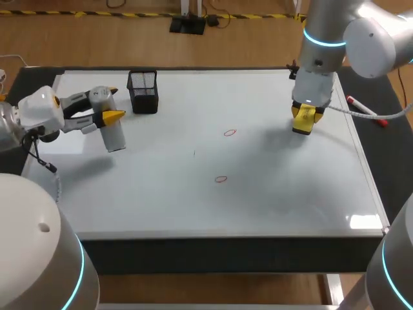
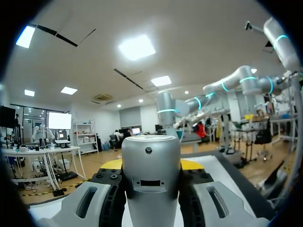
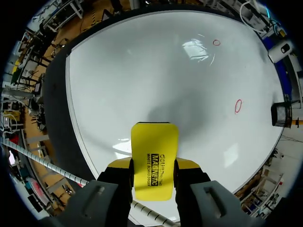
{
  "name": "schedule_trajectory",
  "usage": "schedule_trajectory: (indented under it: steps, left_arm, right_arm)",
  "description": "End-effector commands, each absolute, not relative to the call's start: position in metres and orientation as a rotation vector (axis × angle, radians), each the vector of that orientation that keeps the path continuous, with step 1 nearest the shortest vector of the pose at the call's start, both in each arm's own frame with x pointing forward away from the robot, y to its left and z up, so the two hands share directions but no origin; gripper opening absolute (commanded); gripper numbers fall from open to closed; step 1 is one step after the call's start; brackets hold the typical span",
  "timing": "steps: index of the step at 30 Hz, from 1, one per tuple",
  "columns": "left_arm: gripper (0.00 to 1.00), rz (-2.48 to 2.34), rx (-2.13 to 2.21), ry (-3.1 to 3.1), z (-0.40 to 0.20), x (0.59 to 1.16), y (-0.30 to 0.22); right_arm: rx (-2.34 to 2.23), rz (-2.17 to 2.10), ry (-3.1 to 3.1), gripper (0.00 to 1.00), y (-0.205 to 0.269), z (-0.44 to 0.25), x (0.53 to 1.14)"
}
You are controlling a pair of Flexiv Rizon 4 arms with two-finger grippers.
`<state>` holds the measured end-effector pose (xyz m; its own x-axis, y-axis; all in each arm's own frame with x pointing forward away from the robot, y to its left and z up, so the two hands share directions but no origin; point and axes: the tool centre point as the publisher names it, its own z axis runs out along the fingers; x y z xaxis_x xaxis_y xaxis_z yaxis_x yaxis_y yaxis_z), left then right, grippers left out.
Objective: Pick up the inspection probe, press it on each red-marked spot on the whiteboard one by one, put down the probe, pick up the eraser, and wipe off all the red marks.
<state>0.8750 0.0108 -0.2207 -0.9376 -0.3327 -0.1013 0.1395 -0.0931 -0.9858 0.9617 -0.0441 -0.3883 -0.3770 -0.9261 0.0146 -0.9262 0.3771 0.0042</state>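
While the whiteboard [image 1: 290, 194] fills nearly all of the tabletop, a dark strip of table [image 1: 381, 97] shows along its right edge. A red-capped marker [image 1: 364, 111] lies there, just beside the board's thin frame. The board is smooth, white and glossy, with ceiling light glinting off it near the front right corner.

The two arms stand well apart. The left gripper [image 1: 113, 103] is over the board's left side, close to the left edge. It points sideways and is clenched on the inspection probe [image 2: 150, 184], a smooth silver-grey cylinder with a flat top and a small slot in its side. Whether the probe's lower end touches the board cannot be told. Just beyond it, near the far edge, stands a black wire-mesh cup [image 1: 142, 92], square in outline.

The right gripper [image 1: 304, 116] points straight down over the board's far right part, near the right edge. Its fingers grasp the eraser [image 3: 154, 146], a flat, bright yellow block with rounded corners and lines of black print on its face.

On the broad white stretch between the arms lie two small red rings, thinly drawn. The farther ring [image 1: 230, 133] is near the middle, and the nearer ring [image 1: 221, 179] is towards the front edge.
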Motion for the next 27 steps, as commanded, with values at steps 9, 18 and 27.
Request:
schedule_trajectory:
  steps: [9, 18, 27]
  left_arm:
    - [0.0, -2.096, -0.216, 1.867, -0.219, 0.873, 0.011]
    - [0.0, -2.096, -0.216, 1.867, -0.219, 0.873, 0.011]
    - [0.0, -2.096, -0.216, 1.867, -0.219, 0.873, 0.011]
  right_arm:
    - [1.947, 0.032, -2.476, 0.0, 0.045, -0.383, 0.96]
    - [2.126, 0.038, -2.331, 0.0, 0.115, -0.387, 0.951]
    - [2.202, 0.035, -2.269, 0.0, 0.166, -0.389, 0.95]
